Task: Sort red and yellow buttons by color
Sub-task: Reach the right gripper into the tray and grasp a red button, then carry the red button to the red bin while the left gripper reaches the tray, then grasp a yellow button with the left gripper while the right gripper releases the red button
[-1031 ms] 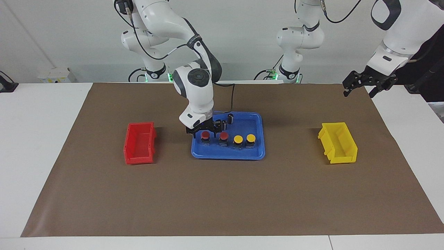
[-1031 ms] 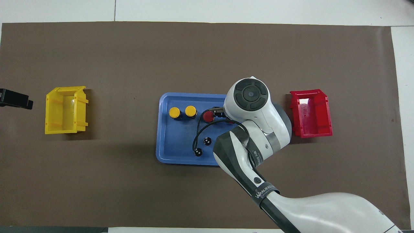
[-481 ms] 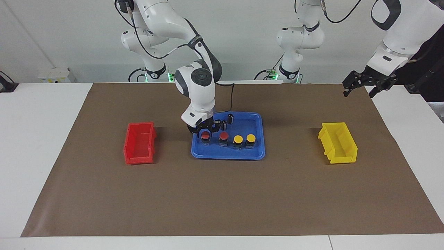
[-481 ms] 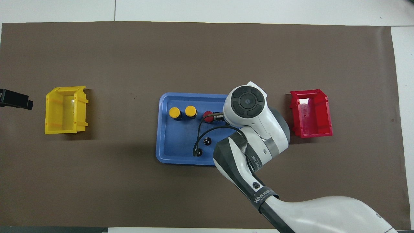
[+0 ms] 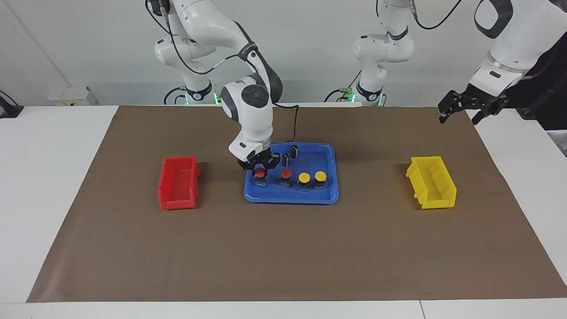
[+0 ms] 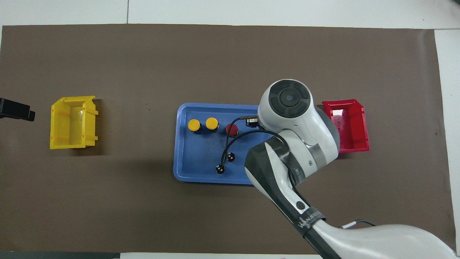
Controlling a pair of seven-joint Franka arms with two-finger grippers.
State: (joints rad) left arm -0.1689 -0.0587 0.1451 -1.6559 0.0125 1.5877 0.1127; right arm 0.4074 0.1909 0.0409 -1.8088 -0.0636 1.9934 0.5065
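Note:
Four buttons stand in a row in the blue tray (image 5: 292,197). My right gripper (image 5: 260,169) is low over the tray, its fingers closed around the cap of the red button (image 5: 260,173) nearest the red bin; the arm hides that button in the overhead view. Beside it stands the second red button (image 5: 285,173) (image 6: 232,130), then two yellow buttons (image 5: 304,177) (image 5: 320,176), which also show in the overhead view (image 6: 212,123) (image 6: 194,125). My left gripper (image 5: 460,113) (image 6: 16,109) waits raised and open off the mat's corner, near the yellow bin.
An empty red bin (image 5: 178,181) (image 6: 346,126) stands at the right arm's end of the mat, an empty yellow bin (image 5: 432,181) (image 6: 72,122) at the left arm's end. Two small black cylinders (image 5: 294,150) (image 5: 285,159) stand in the tray nearer the robots.
My right gripper has come down onto the end red button and its fingers have closed in around the cap. The wrist has swung toward the red bin. The left arm has not moved.

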